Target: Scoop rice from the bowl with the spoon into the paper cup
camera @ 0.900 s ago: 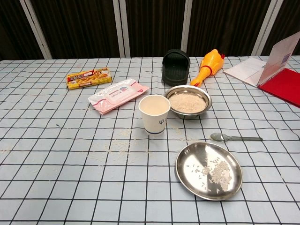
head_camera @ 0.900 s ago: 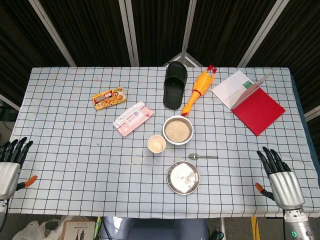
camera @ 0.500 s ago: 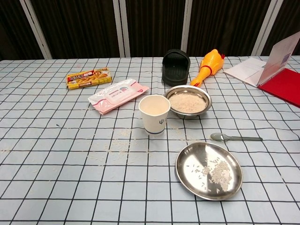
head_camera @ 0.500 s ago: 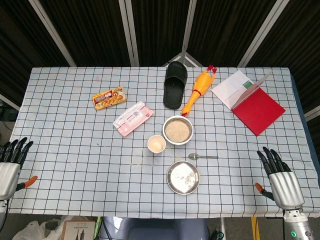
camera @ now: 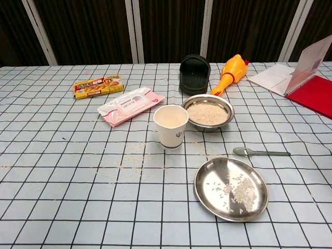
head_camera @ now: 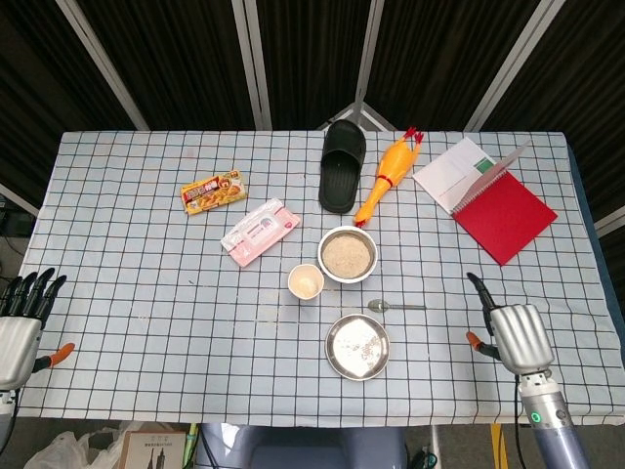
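Note:
A steel bowl of rice [head_camera: 347, 255] [camera: 208, 112] stands near the table's middle. The white paper cup [head_camera: 306, 283] [camera: 170, 126] is upright just left of it. The metal spoon [head_camera: 395, 307] [camera: 261, 152] lies flat on the cloth in front of the bowl, handle pointing right. My right hand [head_camera: 511, 336] hovers over the table's front right, well to the right of the spoon, holding nothing. My left hand [head_camera: 20, 320] is at the front left edge, fingers spread and empty. The chest view shows neither hand.
A shallow steel plate [head_camera: 357, 346] [camera: 231, 188] with scattered rice sits in front of the spoon. Behind the bowl lie a black slipper [head_camera: 342, 166] and a rubber chicken [head_camera: 388, 174]. A red notebook [head_camera: 502, 212] is at the back right, with a wipes pack [head_camera: 260, 231] and a snack box [head_camera: 212, 191] to the left.
My right hand has moved left and inward over the table toward the spoon, and its fingers now show less. The left hand and all objects stay where they were.

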Controlling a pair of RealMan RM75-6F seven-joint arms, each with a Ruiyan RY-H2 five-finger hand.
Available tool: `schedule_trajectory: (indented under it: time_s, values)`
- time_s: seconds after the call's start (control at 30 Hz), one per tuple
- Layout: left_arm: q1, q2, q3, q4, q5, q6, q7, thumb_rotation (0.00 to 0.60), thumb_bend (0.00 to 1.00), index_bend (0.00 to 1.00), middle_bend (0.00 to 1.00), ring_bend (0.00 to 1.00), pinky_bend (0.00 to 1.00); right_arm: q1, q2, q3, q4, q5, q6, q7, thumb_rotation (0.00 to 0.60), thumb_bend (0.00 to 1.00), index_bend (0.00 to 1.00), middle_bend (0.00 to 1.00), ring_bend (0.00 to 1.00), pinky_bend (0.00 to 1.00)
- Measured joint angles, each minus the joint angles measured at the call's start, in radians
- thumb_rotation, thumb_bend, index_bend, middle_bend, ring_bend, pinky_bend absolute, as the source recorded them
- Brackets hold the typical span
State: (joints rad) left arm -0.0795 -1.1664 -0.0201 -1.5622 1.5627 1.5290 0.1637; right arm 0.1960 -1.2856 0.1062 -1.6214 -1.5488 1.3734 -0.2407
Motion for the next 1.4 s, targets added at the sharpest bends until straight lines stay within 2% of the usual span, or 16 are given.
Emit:
schedule_trajectory:
  time_s: [0.27,0.43,0.63,0.93,1.4]
  values:
    - [-0.001,0.002,0.002,-0.001,0.002,-0.003,-0.004,0.600,0.00,0.00,0.00,0.00,0.00,0.101,-0.139,0.049,0.046,0.136,-0.142,-0.197,0.600,0.38,0.45,0.88,0.95,1.00]
    - [-0.002,0.005,0.003,-0.003,-0.001,-0.007,-0.009,0.600,0.00,0.00,0.00,0.00,0.00,0.147,-0.234,0.071,0.100,0.218,-0.183,-0.293,0.600,0.43,0.47,0.88,0.95,1.00]
    - [-0.004,0.009,0.004,-0.007,-0.005,-0.016,-0.014,0.600,0.00,0.00,0.00,0.00,0.00,0.183,-0.298,0.086,0.148,0.298,-0.210,-0.362,0.600,0.45,0.48,0.88,0.95,1.00]
    - [-0.005,0.011,0.005,-0.010,-0.010,-0.022,-0.010,0.600,0.00,0.00,0.00,0.00,0.00,0.204,-0.338,0.086,0.180,0.375,-0.222,-0.396,0.600,0.45,0.49,0.88,0.95,1.00]
    - [-0.006,0.010,0.005,-0.018,-0.018,-0.029,0.001,0.600,0.00,0.00,0.00,0.00,0.00,0.217,-0.355,0.066,0.201,0.407,-0.220,-0.385,0.600,0.45,0.51,0.88,0.95,1.00]
